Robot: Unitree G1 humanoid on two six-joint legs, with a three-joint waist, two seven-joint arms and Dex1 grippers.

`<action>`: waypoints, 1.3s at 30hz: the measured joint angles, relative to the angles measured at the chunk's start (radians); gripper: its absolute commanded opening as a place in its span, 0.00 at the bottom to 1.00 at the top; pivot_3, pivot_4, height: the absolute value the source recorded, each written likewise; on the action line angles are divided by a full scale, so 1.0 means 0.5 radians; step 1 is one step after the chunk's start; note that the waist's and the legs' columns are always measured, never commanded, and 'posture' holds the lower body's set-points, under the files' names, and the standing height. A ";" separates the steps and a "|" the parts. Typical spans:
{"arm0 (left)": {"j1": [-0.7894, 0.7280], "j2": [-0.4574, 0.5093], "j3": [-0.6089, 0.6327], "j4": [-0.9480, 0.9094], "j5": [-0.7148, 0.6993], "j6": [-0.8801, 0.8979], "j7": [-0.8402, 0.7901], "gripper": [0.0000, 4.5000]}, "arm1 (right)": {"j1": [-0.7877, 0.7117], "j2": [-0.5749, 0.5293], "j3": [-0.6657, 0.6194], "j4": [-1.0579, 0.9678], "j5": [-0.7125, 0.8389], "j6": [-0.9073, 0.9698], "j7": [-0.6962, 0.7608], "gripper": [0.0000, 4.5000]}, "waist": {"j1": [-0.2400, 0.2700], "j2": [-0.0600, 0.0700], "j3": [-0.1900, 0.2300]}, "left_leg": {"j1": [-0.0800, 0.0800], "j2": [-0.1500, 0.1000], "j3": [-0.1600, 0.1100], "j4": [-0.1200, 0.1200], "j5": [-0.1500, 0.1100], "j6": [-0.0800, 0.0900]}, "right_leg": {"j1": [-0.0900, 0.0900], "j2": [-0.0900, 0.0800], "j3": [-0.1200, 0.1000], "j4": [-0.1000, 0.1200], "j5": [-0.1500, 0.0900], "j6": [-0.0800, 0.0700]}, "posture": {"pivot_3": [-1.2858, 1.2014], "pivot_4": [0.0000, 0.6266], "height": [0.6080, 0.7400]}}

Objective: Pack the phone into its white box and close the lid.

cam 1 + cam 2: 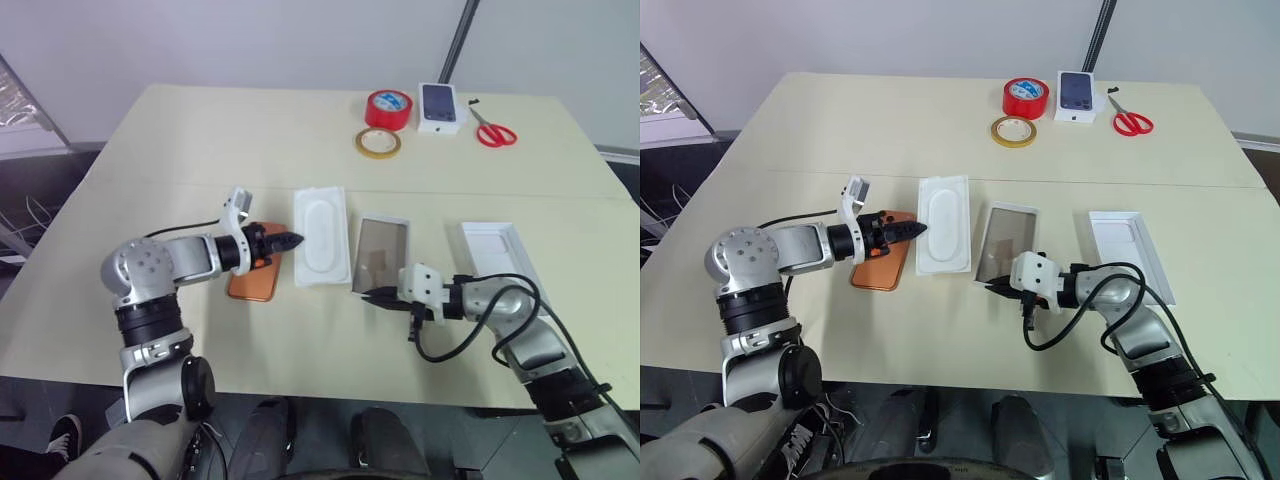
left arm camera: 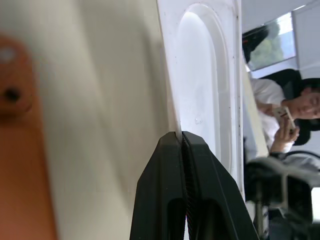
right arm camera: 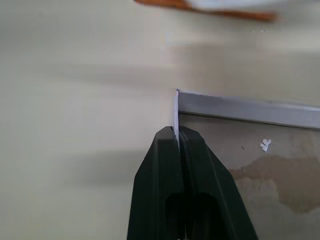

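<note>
Clamping down at the near-left corner of the lid [image 1: 380,250], the right gripper [image 1: 368,295] has its two black fingers pressed together. In the right wrist view a thin strip of the lid's white wall runs in between them. The lid lies open side up near the middle of the table [image 1: 200,150], with low white walls around a grey, brown-stained inside.

Just left of it lies the white box [image 1: 320,235], lengthwise from near to far, its moulded insert with the oval recess facing up. The left gripper [image 1: 292,241] is clenched too, its tips right at the box's left edge. Whether they pinch that edge or only meet beside it, I cannot tell.

The phone [image 1: 250,285], copper-orange, lies flat on the table left of the box, partly under the left gripper and outside the box. One dark lens dot shows on it in the left wrist view.

A second white tray [image 1: 498,255] sits to the right of the lid, apart from it. At the far edge stands a small white box [image 1: 441,108] with a dark phone pictured on top; any print on it is too small to read. Left of it are a red tape roll [image 1: 388,108] and a yellowish tape roll [image 1: 378,143]. Red-handled scissors [image 1: 495,132] lie to its right.
</note>
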 measured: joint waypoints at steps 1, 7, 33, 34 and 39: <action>0.000 -0.007 -0.001 0.001 0.000 0.000 0.002 0.00 | -0.001 0.021 0.014 -0.021 0.000 0.000 -0.002 0.01 | -0.001 0.000 0.000 | 0.000 0.000 0.000 0.000 0.000 0.000 | -0.001 0.000 0.000 0.000 0.000 0.000 | 0.52 0.24 1.00; 0.002 -0.025 -0.048 0.011 0.003 -0.016 0.003 0.00 | -0.009 0.067 0.112 -0.082 0.010 0.095 0.034 0.20 | -0.007 0.000 0.000 | 0.000 0.001 0.000 -0.001 0.001 -0.001 | -0.001 0.001 0.000 0.001 0.000 0.000 | 0.52 0.24 1.00; 0.100 -0.280 -0.335 0.046 0.039 -0.187 0.028 0.76 | 0.298 -0.322 -0.625 -0.261 0.332 0.324 -0.065 0.86 | 0.005 -0.002 0.001 | -0.006 0.001 -0.001 0.001 -0.004 0.008 | -0.004 0.002 0.000 0.000 0.000 -0.001 | 0.52 0.24 1.00; 0.092 -0.262 -0.354 0.042 0.042 -0.196 0.025 0.76 | 0.272 -0.298 -0.620 -0.259 0.329 0.314 -0.077 0.86 | 0.005 -0.002 0.001 | -0.006 0.001 -0.001 0.001 -0.004 0.008 | -0.004 0.002 0.000 0.000 0.000 -0.001 | 0.52 0.24 1.00; 0.082 -0.207 -0.365 0.040 0.051 -0.230 0.023 0.77 | 0.104 -0.155 -0.579 -0.256 0.357 0.338 -0.152 0.74 | 0.005 -0.002 0.001 | -0.007 0.001 -0.001 0.000 0.000 0.000 | -0.005 0.002 0.000 0.000 0.000 -0.001 | 0.52 0.24 1.00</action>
